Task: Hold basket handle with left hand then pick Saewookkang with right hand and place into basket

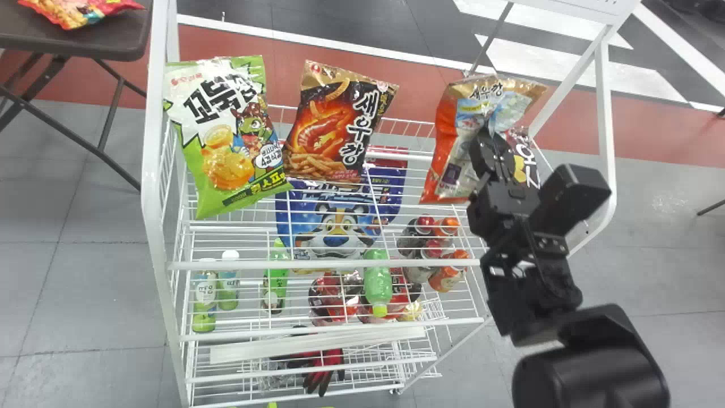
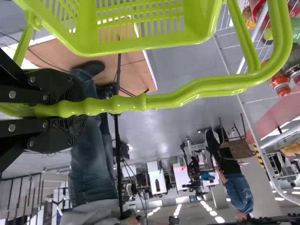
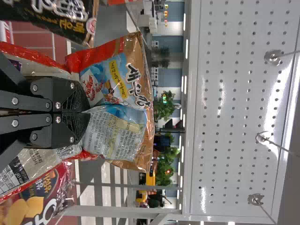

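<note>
The Saewookkang (image 1: pixel 448 136) was at the upper right part of the rack (image 1: pixel 150 170), long axis steep, the gold end up and leaning toward the rack's right, the red end down; the right gripper (image 1: pixel 488 148) had its jaws closed on the bag's creased middle, with film spreading to both sides and the gold end beyond the tips; near the rack, the left gripper (image 2: pixel 75 108) was clamped round the basket (image 2: pixel 89 28) handle (image 2: pixel 187 94).
</note>
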Tool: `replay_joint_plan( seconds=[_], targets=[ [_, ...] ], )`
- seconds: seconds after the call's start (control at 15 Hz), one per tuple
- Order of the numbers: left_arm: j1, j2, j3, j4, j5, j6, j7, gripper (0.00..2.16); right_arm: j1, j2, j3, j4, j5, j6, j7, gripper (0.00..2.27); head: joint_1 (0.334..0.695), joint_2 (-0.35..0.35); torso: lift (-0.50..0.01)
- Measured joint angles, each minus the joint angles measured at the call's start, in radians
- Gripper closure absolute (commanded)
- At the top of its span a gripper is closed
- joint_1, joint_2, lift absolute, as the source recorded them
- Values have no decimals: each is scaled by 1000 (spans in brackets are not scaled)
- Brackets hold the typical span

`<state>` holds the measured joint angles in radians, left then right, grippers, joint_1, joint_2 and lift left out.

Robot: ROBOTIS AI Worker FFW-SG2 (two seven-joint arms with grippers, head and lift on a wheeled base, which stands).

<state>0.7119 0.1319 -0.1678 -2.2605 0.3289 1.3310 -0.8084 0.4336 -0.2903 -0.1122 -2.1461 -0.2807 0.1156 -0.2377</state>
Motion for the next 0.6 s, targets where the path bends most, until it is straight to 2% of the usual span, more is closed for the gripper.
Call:
replay_joint_plan(
  seconds=[0.4, 0.6],
  targets=[
    [19, 2, 7, -32, -2, -4, -2, 1875, 216, -2, 34, -204, -9, 91, 6, 2074, 695, -350, -19],
    [27, 0, 8, -34, -2, -18, 2, 1875, 288, -24, 97, -250, 24, 128, 6, 2074, 695, -350, -19]
  ],
)
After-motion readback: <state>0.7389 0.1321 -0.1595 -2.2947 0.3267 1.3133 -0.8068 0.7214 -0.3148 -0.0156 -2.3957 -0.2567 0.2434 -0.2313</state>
